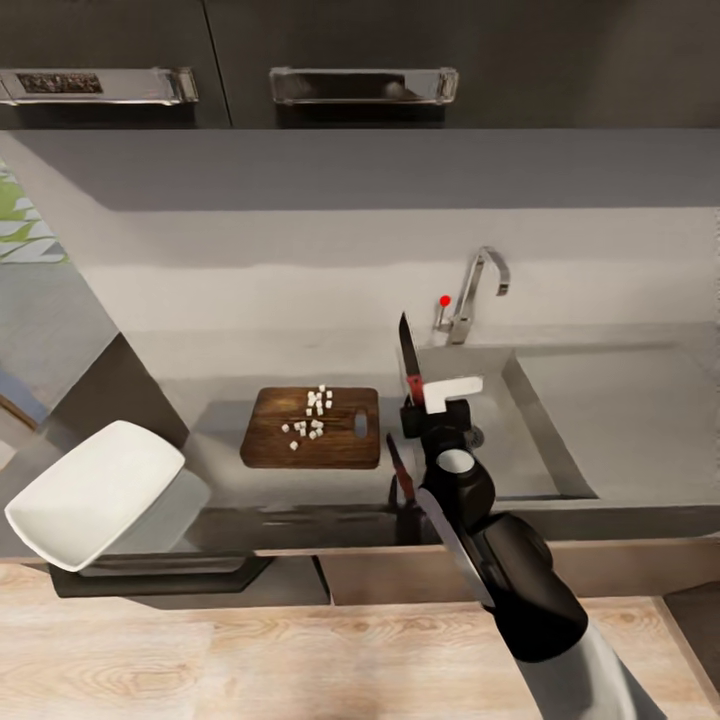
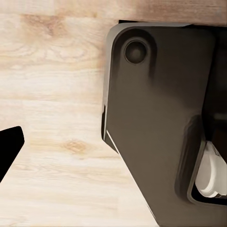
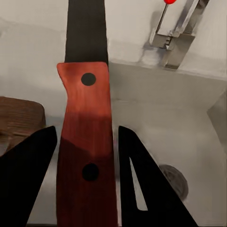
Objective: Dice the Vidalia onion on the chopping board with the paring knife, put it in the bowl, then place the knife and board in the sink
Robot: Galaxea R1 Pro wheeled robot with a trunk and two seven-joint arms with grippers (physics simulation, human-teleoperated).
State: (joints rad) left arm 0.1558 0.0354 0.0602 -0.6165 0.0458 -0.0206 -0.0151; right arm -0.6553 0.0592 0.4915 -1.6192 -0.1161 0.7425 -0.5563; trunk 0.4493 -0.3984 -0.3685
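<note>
Your right gripper has the paring knife, fingers closed against the reddish-brown handle, dark blade pointing up and away over the sink's far left corner. The handle shows two dark rivets in the right wrist view. The sink is a grey steel basin, round dark drain, chrome tap with red knob behind it.

Just left of the sink the dark wooden chopping board lies flat on the smooth grey counter, small white onion dice scattered on it, handle slot toward the sink. The white squarish bowl sits further left at the counter's near edge.

Dark cabinets with metal handles above, pale wood floor below. Left fingers: cannot tell. No readable writing.
</note>
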